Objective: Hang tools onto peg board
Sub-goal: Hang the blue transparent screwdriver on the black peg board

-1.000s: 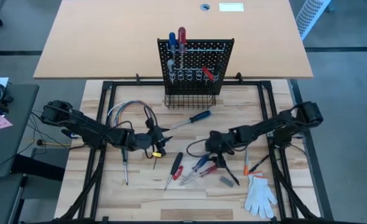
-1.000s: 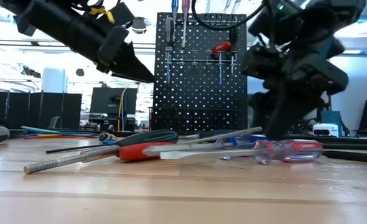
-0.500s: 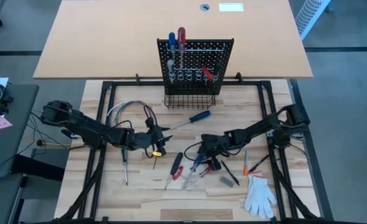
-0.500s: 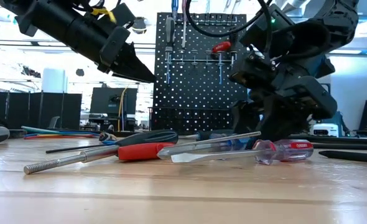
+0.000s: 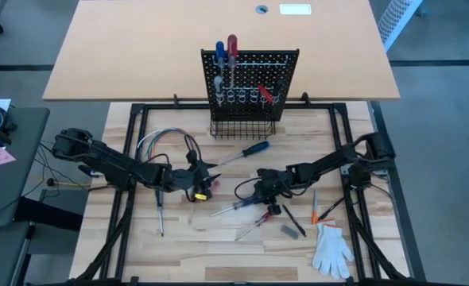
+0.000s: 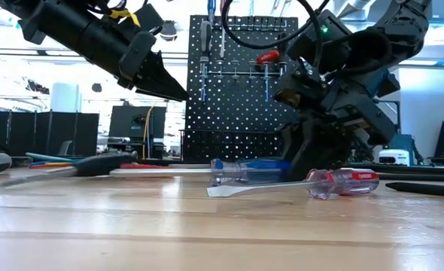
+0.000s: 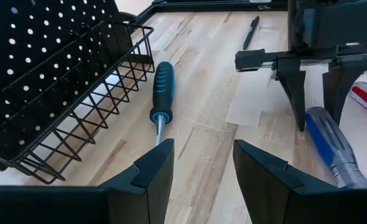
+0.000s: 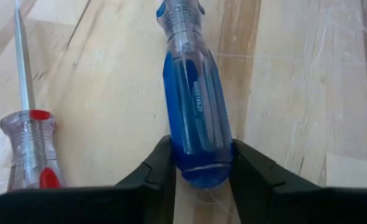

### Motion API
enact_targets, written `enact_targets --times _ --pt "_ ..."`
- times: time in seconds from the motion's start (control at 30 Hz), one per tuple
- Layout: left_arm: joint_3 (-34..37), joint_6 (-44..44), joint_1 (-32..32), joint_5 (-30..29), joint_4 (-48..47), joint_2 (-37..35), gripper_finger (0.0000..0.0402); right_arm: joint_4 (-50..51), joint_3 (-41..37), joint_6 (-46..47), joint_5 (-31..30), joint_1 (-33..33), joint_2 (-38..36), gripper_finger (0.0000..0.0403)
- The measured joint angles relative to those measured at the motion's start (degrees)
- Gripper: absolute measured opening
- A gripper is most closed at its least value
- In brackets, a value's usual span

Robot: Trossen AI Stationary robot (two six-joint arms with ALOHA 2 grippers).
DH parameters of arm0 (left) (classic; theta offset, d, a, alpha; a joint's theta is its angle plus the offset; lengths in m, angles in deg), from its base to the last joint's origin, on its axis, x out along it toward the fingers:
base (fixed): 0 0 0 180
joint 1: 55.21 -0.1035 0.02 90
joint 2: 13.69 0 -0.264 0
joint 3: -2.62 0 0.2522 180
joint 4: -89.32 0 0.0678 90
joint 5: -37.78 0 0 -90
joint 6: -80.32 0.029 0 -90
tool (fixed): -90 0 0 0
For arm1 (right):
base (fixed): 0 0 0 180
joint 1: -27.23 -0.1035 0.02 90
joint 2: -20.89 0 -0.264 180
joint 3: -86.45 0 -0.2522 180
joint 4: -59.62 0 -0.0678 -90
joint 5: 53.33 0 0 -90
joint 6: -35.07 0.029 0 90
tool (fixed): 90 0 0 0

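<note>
The peg board (image 5: 250, 75) stands at the table's far side, with several tools hung on it and a wire basket (image 5: 242, 127) at its foot. My right gripper (image 5: 260, 193) is down at the table, shut on a clear blue-handled screwdriver (image 5: 238, 205) whose shaft points toward the table's left. A clear red-handled screwdriver (image 8: 31, 143) lies on the wood beside it. A blue-and-black screwdriver (image 7: 162, 87) lies flat before the basket. My left gripper (image 7: 202, 165) hovers open above the table, left of the right gripper, with nothing between its fingers. My right gripper pinches the butt end of the blue handle (image 8: 199, 165) between its two fingers. The fingers slant down from the table's right and lie along the screwdriver's line. The screwdriver lies about level at the tabletop, its shaft (image 6: 162, 172) stretched away from the gripper.
A white glove (image 5: 331, 248) lies at the near right, with a black tool (image 5: 292, 229) and an orange one (image 5: 323, 213) close by. A loop of coloured wires (image 5: 159, 141) and one more screwdriver (image 5: 160, 214) lie on the left.
My right gripper has sunk to the table and moved a little left, then shut on the blue handle. The blue screwdriver has turned about, its shaft swinging toward the table's left. The red-and-black-handled screwdrivers that lay across it have slid leftward.
</note>
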State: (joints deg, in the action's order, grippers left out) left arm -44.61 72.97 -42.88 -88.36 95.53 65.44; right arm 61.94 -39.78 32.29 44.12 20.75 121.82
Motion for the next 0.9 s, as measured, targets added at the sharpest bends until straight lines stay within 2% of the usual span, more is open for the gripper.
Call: enact_targets --times 0.13,0.23,0.37,0.53,0.63,0.77,0.9 --pt "0.0 0.8 0.0 0.2 0.0 0.0 0.0159 7.0 -0.2 3.1 -0.7 -0.1 -4.3 0.0112" --pt "0.0 2.6 0.0 4.3 0.2 0.0 0.0159 13.8 -0.3 5.2 -2.6 -0.7 -8.9 0.0115" --pt "0.0 6.1 0.4 9.8 3.3 1.8 0.0159 22.7 0.6 9.8 -8.3 -1.6 -15.0 0.0116" --pt "-1.7 13.8 1.3 16.6 6.3 9.6 0.0159 29.8 4.0 13.3 -10.5 -1.5 -18.2 0.0115" --pt "-4.5 14.0 1.3 17.9 6.2 15.5 0.0159 30.1 5.4 12.5 -10.6 -1.5 -18.0 0.0114" --pt "-9.7 13.5 1.2 17.8 1.2 21.6 0.0159 29.9 6.3 11.3 -10.6 -1.5 -17.1 0.0114" --pt "-15.3 12.2 1.2 17.6 -7.6 24.0 0.0153 30.2 6.3 11.3 -10.6 -1.5 -17.1 0.0114"
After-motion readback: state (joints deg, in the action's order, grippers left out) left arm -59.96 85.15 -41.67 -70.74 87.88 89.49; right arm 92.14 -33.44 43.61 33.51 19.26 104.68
